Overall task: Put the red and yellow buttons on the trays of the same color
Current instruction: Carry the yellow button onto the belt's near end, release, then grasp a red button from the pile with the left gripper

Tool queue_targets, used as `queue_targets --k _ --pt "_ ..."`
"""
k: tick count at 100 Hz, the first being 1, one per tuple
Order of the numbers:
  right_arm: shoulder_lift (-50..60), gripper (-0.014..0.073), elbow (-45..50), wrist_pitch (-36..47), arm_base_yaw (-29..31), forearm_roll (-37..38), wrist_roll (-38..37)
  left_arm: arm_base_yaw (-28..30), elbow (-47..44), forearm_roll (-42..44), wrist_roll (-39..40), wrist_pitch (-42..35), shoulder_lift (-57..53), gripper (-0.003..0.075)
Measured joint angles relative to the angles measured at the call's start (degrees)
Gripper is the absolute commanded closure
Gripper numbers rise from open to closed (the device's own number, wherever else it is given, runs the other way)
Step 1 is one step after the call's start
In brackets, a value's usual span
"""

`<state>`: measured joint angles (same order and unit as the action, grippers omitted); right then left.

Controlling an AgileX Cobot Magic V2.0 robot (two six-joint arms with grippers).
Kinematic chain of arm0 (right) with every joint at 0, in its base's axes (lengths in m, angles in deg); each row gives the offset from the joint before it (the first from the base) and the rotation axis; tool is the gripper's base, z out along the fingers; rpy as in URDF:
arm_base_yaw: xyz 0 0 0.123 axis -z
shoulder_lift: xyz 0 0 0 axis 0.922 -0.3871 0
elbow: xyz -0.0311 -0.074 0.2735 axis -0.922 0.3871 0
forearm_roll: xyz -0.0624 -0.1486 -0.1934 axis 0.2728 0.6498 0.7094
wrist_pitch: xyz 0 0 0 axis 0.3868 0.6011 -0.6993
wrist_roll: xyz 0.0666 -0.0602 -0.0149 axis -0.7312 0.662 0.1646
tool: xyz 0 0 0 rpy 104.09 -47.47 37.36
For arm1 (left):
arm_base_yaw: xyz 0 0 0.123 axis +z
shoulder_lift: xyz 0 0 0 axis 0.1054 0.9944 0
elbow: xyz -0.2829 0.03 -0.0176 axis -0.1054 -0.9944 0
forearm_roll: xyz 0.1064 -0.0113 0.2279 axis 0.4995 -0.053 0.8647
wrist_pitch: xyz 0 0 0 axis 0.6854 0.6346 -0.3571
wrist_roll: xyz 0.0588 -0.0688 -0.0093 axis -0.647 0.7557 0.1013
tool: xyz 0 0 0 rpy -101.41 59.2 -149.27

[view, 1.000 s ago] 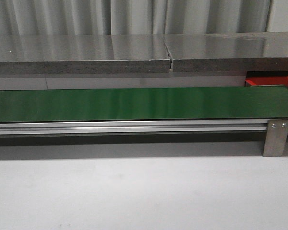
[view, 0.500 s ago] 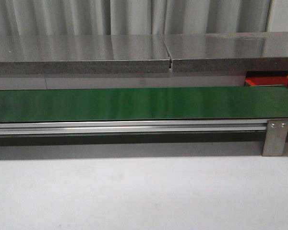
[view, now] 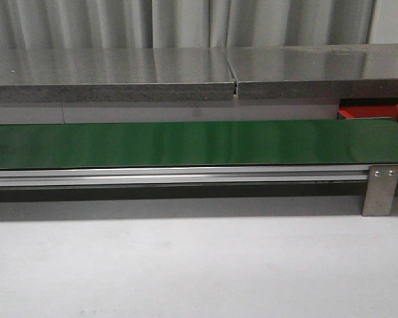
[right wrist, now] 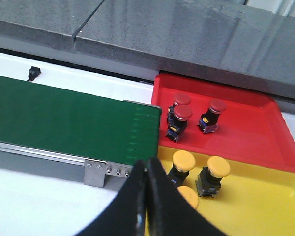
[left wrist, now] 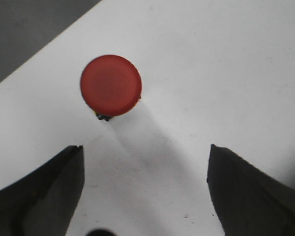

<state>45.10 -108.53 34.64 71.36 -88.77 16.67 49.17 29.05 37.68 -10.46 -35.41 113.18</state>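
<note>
Red button (left wrist: 110, 85) stands cap-up on the white worktop (left wrist: 226, 73), apart from the left gripper (left wrist: 145, 152), whose jaws are spread wide and pinching nothing. The front view does not show this button. Over the last second you get almost no change there: the green belt (view: 186, 142) is bare as before, and no arm has entered. So I judge this pick has not begun. Farther right, the red tray (right wrist: 246, 137) already carries three red-capped buttons and the yellow tray (right wrist: 265, 196) three yellow ones. The right gripper (right wrist: 146, 172) hangs near the belt's end, jaws pressed together, empty.
</note>
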Motion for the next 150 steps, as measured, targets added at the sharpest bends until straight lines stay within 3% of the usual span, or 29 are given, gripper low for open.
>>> queue_targets --k 81,93,124,150 --pt "0.0 0.066 0.0 0.0 0.0 0.0 0.0 0.4 15.4 2.8 3.1 4.4 15.7 0.0227" --pt "0.0 0.066 0.0 0.0 0.0 0.0 0.0 0.4 15.4 3.4 3.4 4.7 16.1 0.0281" --pt "0.0 0.066 0.0 0.0 0.0 0.0 0.0 0.4 15.4 3.9 3.4 4.7 16.3 0.0532" --pt "0.0 0.066 0.0 0.0 0.0 0.0 0.0 0.4 15.4 4.0 3.4 4.6 14.4 0.0587"
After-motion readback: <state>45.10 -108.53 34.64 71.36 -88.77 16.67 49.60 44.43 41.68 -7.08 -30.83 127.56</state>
